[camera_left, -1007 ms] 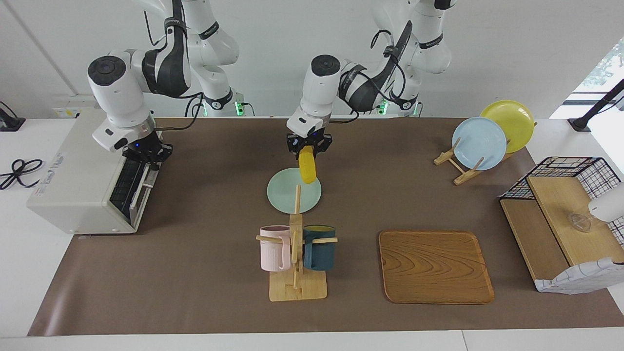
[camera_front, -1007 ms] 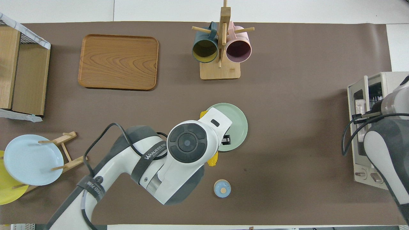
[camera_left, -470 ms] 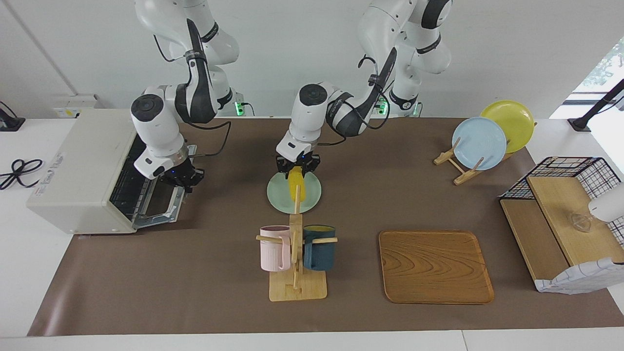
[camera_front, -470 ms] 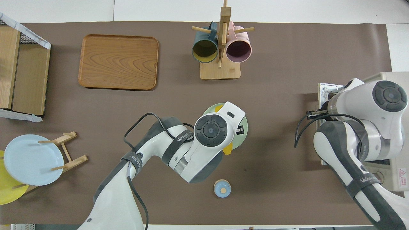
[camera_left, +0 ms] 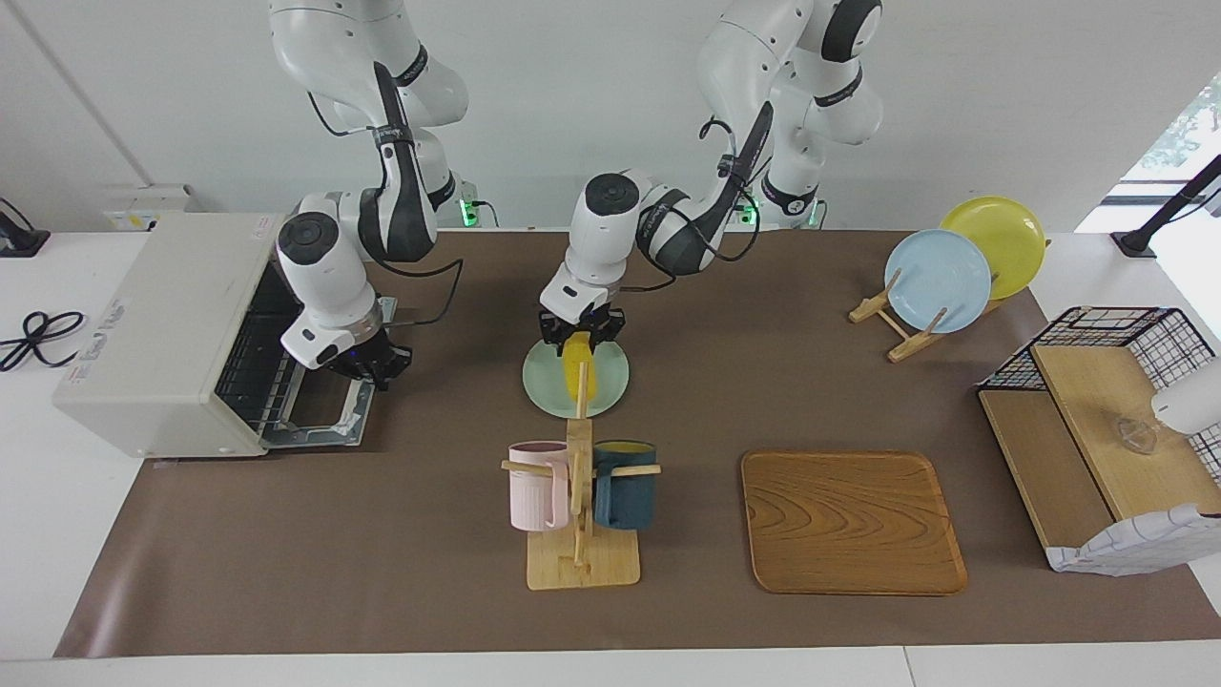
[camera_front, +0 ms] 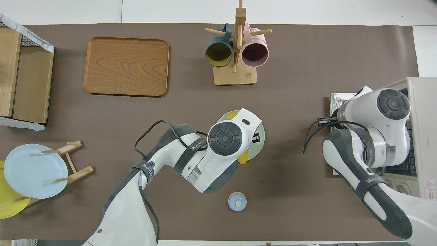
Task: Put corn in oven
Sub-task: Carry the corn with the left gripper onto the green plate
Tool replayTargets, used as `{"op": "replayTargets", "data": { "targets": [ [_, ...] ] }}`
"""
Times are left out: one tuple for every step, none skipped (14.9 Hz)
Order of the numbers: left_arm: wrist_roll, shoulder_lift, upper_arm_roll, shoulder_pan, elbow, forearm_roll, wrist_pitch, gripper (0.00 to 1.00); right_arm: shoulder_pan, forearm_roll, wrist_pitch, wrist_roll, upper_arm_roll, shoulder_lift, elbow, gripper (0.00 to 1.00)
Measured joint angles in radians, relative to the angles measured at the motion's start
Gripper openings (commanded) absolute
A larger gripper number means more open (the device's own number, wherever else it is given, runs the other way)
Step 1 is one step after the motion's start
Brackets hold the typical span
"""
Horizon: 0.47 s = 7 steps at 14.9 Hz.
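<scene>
The yellow corn point(camera_left: 573, 367) lies level in my left gripper point(camera_left: 579, 336), which is shut on its middle low over a pale green plate point(camera_left: 610, 386). Whether the corn touches the plate I cannot tell. From overhead the left wrist covers most of it, and only the corn's ends point(camera_front: 243, 159) show at the plate's rim point(camera_front: 260, 136). The off-white oven point(camera_left: 162, 324) stands at the right arm's end of the table, with its door point(camera_left: 320, 420) folded down flat and the wire rack showing inside. My right gripper point(camera_left: 370, 367) is shut at the door's outer edge, on the handle.
A wooden mug rack point(camera_left: 580, 534) with a pink and a dark blue mug stands farther from the robots than the plate. Beside it lies a wooden tray point(camera_left: 852, 520). A plate stand point(camera_left: 940, 277), a wire basket with wooden boards point(camera_left: 1097, 420) and a small blue round lid point(camera_front: 237, 201) are also here.
The right gripper has pulled the oven door from partly open down to flat open. The left gripper has lowered the corn toward the green plate.
</scene>
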Motion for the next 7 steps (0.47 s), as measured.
{"op": "replayTargets", "data": {
  "targets": [
    [0.006,0.000,0.002,0.000,0.000,0.000,-0.001,1.00,0.011,0.000,0.000,0.014,0.000,0.000,0.001,0.00],
    [0.009,0.000,0.003,0.000,0.000,0.000,-0.001,1.00,0.022,0.001,0.000,0.029,0.000,0.000,0.003,0.00],
    [0.010,0.000,0.005,0.000,0.000,0.000,-0.003,1.00,0.035,0.012,0.000,0.041,0.003,0.000,0.010,0.00],
    [0.013,-0.001,0.008,0.001,0.002,0.000,-0.012,1.00,0.052,0.045,-0.005,0.051,0.005,0.000,0.023,0.02],
    [0.020,-0.006,0.013,0.007,0.007,0.000,-0.033,1.00,0.070,0.081,-0.022,0.062,0.007,0.000,0.044,0.27],
    [0.034,-0.021,0.018,0.023,0.018,0.000,-0.068,1.00,0.082,0.104,-0.044,0.076,0.009,-0.001,0.066,0.58],
    [0.061,-0.046,0.020,0.052,0.029,0.000,-0.117,1.00,0.087,0.118,-0.061,0.088,0.010,-0.001,0.085,0.75]
  ]
}}
